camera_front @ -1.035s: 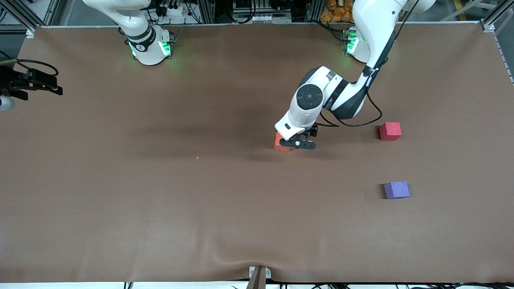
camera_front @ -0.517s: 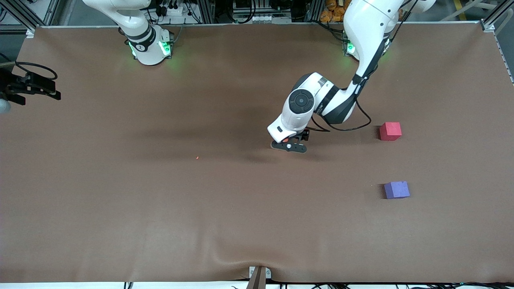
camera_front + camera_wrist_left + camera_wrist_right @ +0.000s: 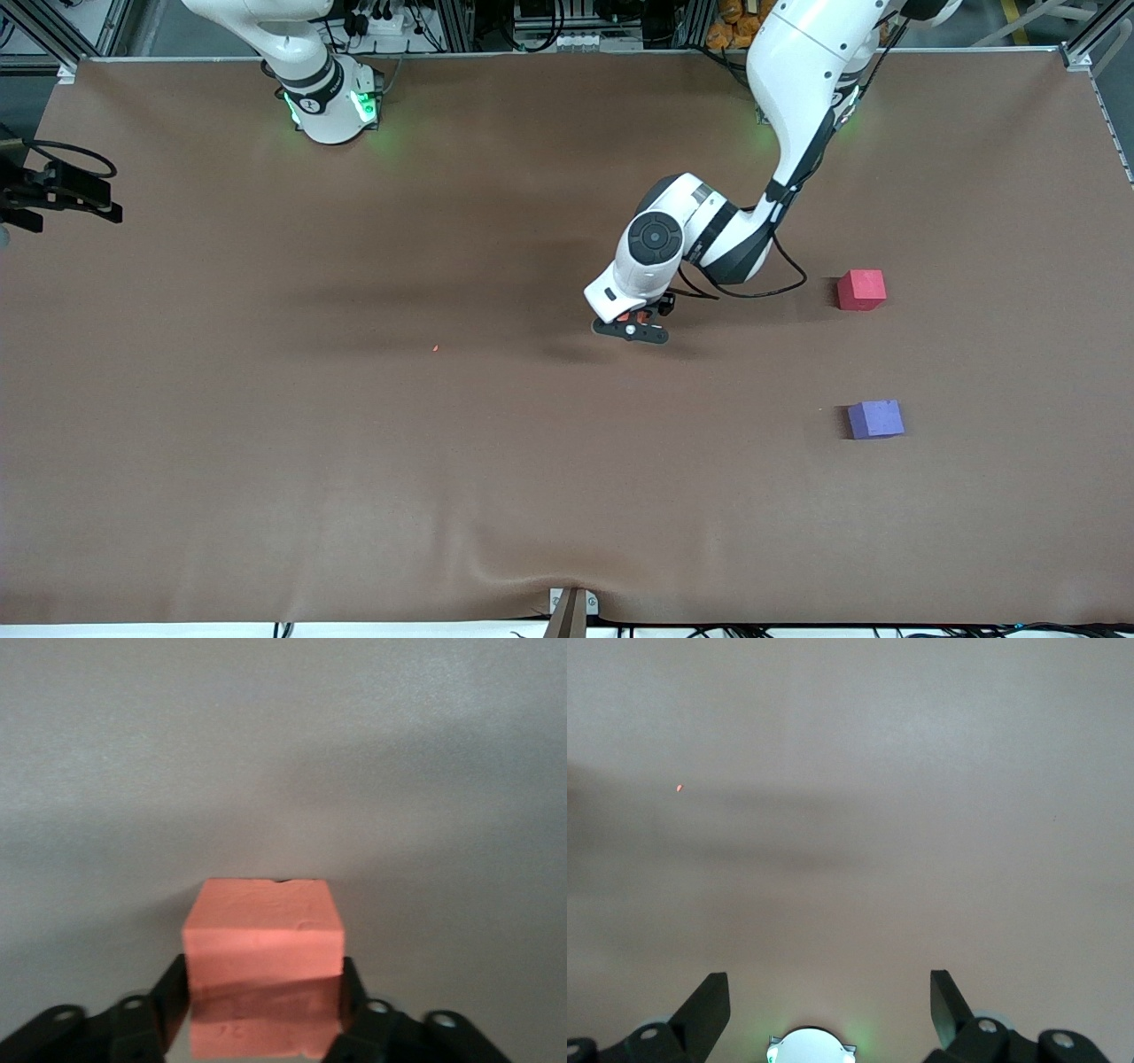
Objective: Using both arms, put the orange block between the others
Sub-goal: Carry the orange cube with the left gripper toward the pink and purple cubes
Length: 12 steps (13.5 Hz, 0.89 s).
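The orange block [image 3: 263, 930] rests on the brown mat near the table's middle. My left gripper [image 3: 263, 992] is down over it, one black finger on each side, closing on it. From the front only a sliver of the orange block [image 3: 625, 315] shows under the left gripper [image 3: 631, 330]. The pinkish-red cube [image 3: 861, 290] and the purple-blue cube [image 3: 875, 419] sit apart toward the left arm's end, the purple one nearer the camera. My right gripper [image 3: 828, 979] waits open and holds nothing, up over the table edge at the right arm's end [image 3: 104, 202].
A tiny orange crumb [image 3: 435, 347] lies on the mat between the two arms' areas. The left arm's cable [image 3: 762, 288] loops down near the red cube. A bracket [image 3: 571, 607] sticks up at the table's front edge.
The left gripper has come down over the orange block, which it now hides almost wholly, and is closing its fingers on it. The right gripper drifted slightly toward the table edge.
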Available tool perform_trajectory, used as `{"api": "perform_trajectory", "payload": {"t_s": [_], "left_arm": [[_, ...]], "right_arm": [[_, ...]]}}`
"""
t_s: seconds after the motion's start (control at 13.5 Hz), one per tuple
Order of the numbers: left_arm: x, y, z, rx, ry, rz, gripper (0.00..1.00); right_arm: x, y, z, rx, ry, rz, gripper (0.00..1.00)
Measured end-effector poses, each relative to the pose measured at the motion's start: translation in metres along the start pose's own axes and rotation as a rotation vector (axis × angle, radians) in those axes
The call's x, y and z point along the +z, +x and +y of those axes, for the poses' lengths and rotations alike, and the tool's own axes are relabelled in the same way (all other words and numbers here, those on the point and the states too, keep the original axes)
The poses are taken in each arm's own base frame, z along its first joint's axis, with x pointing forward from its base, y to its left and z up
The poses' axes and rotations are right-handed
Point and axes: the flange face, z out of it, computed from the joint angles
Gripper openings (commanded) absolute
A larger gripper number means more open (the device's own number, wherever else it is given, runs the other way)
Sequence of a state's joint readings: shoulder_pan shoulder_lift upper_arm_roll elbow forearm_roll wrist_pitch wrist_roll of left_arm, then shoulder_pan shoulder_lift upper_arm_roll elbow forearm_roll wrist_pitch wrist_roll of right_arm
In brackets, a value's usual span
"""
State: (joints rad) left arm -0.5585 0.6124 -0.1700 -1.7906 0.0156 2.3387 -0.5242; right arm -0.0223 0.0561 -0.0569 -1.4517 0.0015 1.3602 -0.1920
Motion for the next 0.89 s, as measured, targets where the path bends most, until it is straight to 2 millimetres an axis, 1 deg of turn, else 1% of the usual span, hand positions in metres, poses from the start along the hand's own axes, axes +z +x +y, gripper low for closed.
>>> {"api": "perform_trajectory", "payload": {"t_s": [0.22, 0.44, 0.67, 0.74, 0.89], "left_arm": [[-0.002, 0.003, 0.001, -0.002, -0.003, 0.004, 0.00], [-0.003, 0.007, -0.004, -0.015, -0.003, 0.007, 0.00], [-0.007, 0.019, -0.024, -0.046, -0.004, 0.014, 0.00], [-0.010, 0.023, -0.031, -0.059, -0.004, 0.015, 0.00], [-0.025, 0.029, -0.049, -0.085, 0.004, 0.005, 0.00]], "right_arm": [[0.001, 0.000, 0.000, 0.000, -0.001, -0.002, 1.00], [0.003, 0.000, 0.000, 0.000, 0.000, -0.006, 1.00], [0.003, 0.000, 0.000, -0.001, 0.000, -0.006, 1.00], [0.003, 0.000, 0.000, -0.001, 0.000, -0.006, 1.00], [0.003, 0.000, 0.000, -0.001, 0.000, -0.006, 1.00]]}}
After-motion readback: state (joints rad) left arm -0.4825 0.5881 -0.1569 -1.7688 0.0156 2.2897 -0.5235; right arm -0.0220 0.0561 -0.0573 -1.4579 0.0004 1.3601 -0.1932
